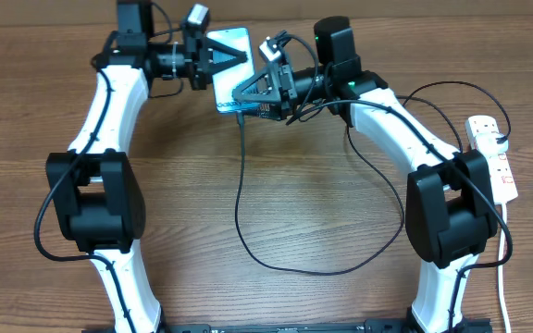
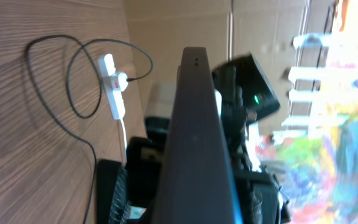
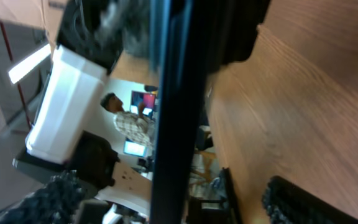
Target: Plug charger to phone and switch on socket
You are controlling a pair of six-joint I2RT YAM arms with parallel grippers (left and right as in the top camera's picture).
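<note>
The wooden worktop carries a white power strip at its right edge. The strip's long axis runs front to back, and its white cord trails toward the near edge. The phone is at the far middle with its blue screen facing up. Its long axis also runs roughly front to back, with one short end pointing toward the robot. The black charger cable runs from that near end, sweeps in a wide loop across the worktop and climbs back to the strip. I cannot tell whether its tip is seated in the phone. The left tool is clamped on the phone from the left. The right tool stands spread, with the phone's dark edge between its fingers.
</note>
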